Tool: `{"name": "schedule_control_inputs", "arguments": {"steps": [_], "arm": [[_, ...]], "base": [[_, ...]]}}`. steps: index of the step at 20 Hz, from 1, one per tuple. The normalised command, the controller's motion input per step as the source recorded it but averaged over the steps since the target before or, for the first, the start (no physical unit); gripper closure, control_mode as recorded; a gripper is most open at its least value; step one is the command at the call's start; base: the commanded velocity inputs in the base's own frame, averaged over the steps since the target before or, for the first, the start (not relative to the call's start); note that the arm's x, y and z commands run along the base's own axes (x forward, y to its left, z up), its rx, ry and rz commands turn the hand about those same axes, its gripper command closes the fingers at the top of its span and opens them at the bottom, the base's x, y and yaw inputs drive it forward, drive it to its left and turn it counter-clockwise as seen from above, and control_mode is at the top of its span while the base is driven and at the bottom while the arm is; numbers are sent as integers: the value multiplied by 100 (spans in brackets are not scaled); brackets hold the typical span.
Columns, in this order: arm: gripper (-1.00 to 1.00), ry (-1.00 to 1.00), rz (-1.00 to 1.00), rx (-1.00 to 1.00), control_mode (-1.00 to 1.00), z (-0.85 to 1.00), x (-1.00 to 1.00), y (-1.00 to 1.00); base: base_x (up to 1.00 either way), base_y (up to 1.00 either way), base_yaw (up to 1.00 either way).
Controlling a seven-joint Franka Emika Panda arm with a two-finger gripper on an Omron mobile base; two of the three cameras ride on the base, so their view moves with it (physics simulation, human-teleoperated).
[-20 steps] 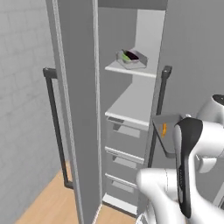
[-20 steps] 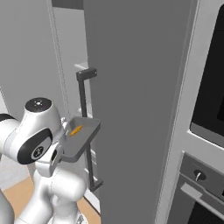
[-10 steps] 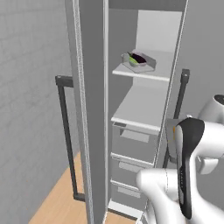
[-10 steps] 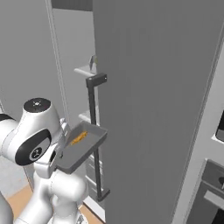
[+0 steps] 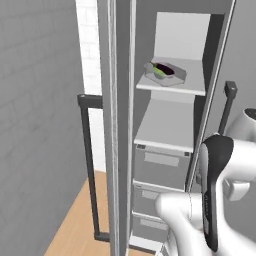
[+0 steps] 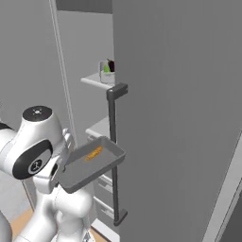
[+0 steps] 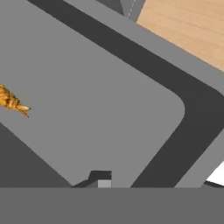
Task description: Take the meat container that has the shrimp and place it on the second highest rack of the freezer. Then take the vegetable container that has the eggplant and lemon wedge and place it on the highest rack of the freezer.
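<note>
The meat container, a shallow dark grey tray, hangs tilted in the air beside my white arm, in front of the freezer's door handle. The orange shrimp lies on its floor and also appears in the hand view. My gripper is at the tray's near end, mostly hidden by it, shut on its edge. One dark fingertip rises over the tray floor. The vegetable container with the eggplant and lemon wedge rests on the highest rack. The second rack below is bare.
The freezer's left door stands open edge-on, with a dark bar handle. The right door is a wide grey panel close to the tray. Pale drawers sit under the racks. Wood floor shows at lower left.
The whole scene has shifted in both base views, so the base has moved and the freezer looms closer. The tray has sunk slightly and tilted more beside the arm.
</note>
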Motion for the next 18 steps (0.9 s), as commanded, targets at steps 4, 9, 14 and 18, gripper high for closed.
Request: {"name": "schedule_control_inputs", "arguments": {"steps": [4, 9, 14, 18], "arm": [[100, 0, 0, 0, 100, 0, 0, 0], [100, -1, -16, -15, -100, 42, 0, 30], [100, -2, 0, -25, -100, 46, -38, 42], [100, -2, 8, -21, -100, 17, -6, 20]], "base": [[0, 40, -22], [0, 0, 0], [0, 0, 0], [0, 0, 0]]}}
